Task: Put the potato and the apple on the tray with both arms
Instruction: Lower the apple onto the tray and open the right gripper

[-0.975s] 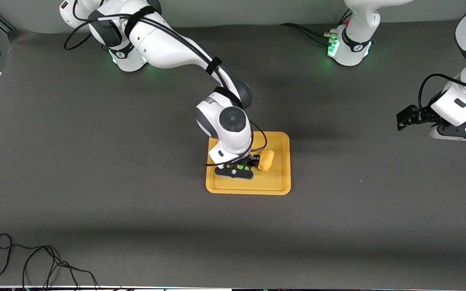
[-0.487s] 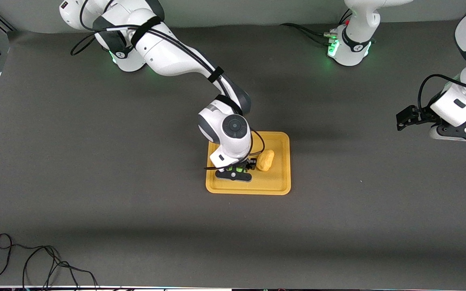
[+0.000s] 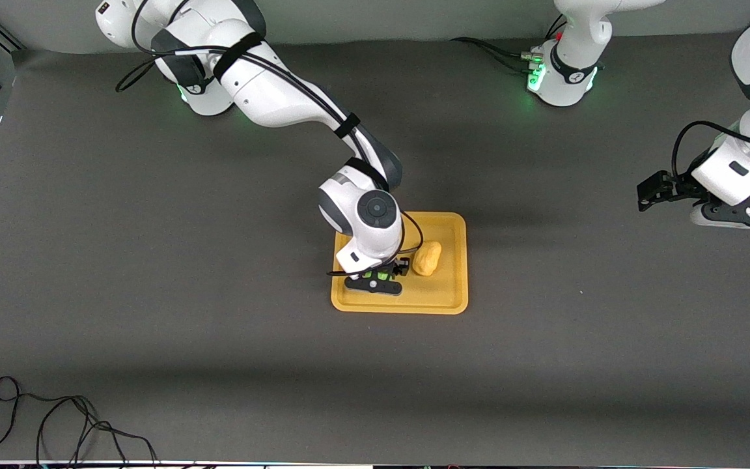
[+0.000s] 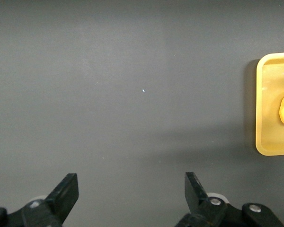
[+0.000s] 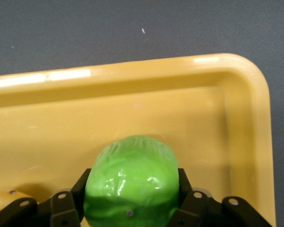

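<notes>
Centrally, the green apple (image 5: 131, 182) is gripped between the fingers of the right gripper (image 3: 375, 279), low over the yellow-orange tray (image 3: 453, 296), at the part of the tray toward the right arm's end. The potato (image 3: 427, 258) is seen lying on the tray just beside it. The left gripper (image 4: 130, 198) is held wide and empty over bare dark grey table (image 3: 153, 260), well apart; that arm waits. A black cable (image 3: 56, 417) is coiled at the table's near edge.

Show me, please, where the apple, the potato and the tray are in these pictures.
apple (image 5: 131, 182): right wrist view, middle of its green skin.
potato (image 3: 427, 258): front view, middle of the lump.
tray (image 3: 437, 305): front view, rim nearest the camera.
</notes>
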